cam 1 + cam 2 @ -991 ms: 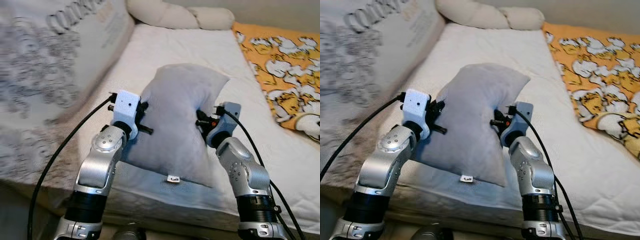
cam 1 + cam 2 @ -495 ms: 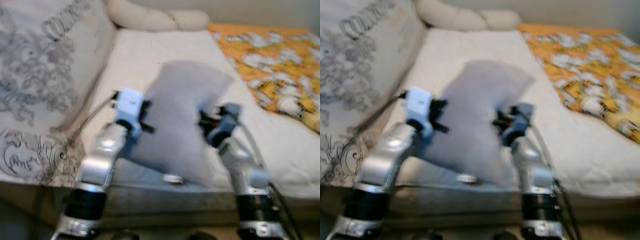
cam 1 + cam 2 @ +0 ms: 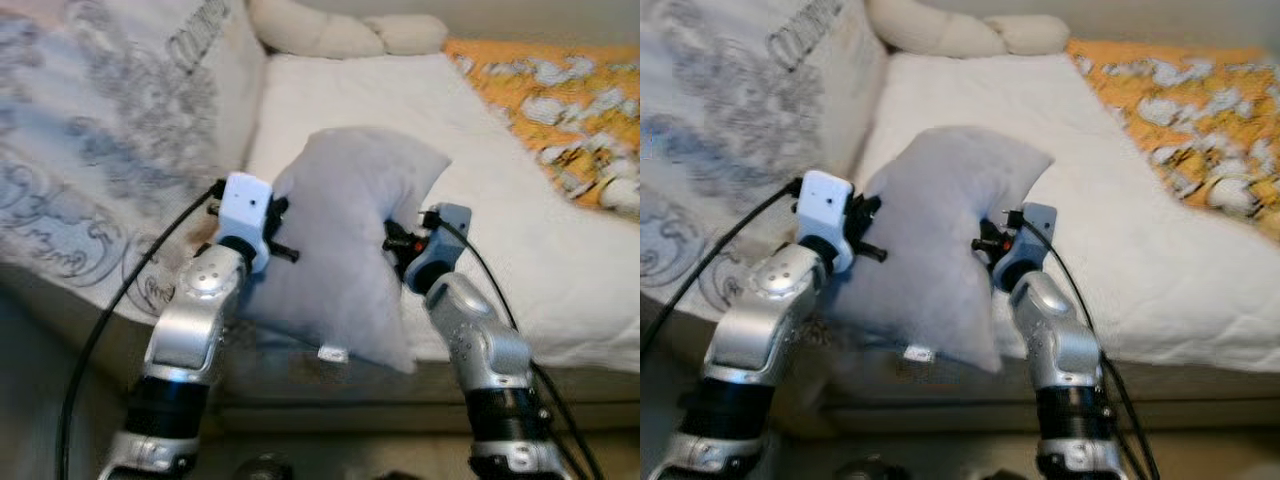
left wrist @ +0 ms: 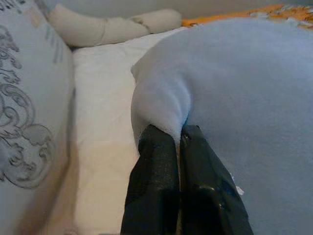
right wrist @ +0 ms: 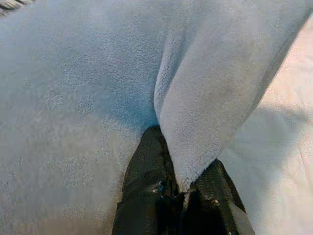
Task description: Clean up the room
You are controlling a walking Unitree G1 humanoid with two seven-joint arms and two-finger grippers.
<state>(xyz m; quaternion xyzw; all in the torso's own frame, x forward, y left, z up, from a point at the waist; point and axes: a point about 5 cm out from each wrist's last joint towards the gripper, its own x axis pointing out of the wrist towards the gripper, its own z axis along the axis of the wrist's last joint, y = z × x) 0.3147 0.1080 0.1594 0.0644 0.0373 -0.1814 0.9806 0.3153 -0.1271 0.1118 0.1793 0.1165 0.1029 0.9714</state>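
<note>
A pale grey pillow [image 3: 345, 235] hangs between my two arms, over the near edge of a bed [image 3: 480, 180]. A small white tag [image 3: 331, 352] hangs at its lower edge. My left gripper [image 4: 178, 134] is shut on a fold of the pillow's left side. On the pillow's right side my right gripper [image 5: 182, 182] is shut on another pinch of the fabric [image 5: 195, 132]. In the eye views both sets of fingers are buried in the pillow, at the left gripper [image 3: 282, 232] and at the right gripper [image 3: 392, 245].
A large patterned white cushion [image 3: 110, 170] leans up at the left of the bed. A long cream bolster [image 3: 345, 35] lies at the head. An orange blanket with white figures [image 3: 560, 110] covers the far right. The mattress front edge [image 3: 560, 385] is just below my arms.
The camera has shifted and the view has been blurred, so the bed sits differently in the picture. Both grippers still hold the pillow in the same pose.
</note>
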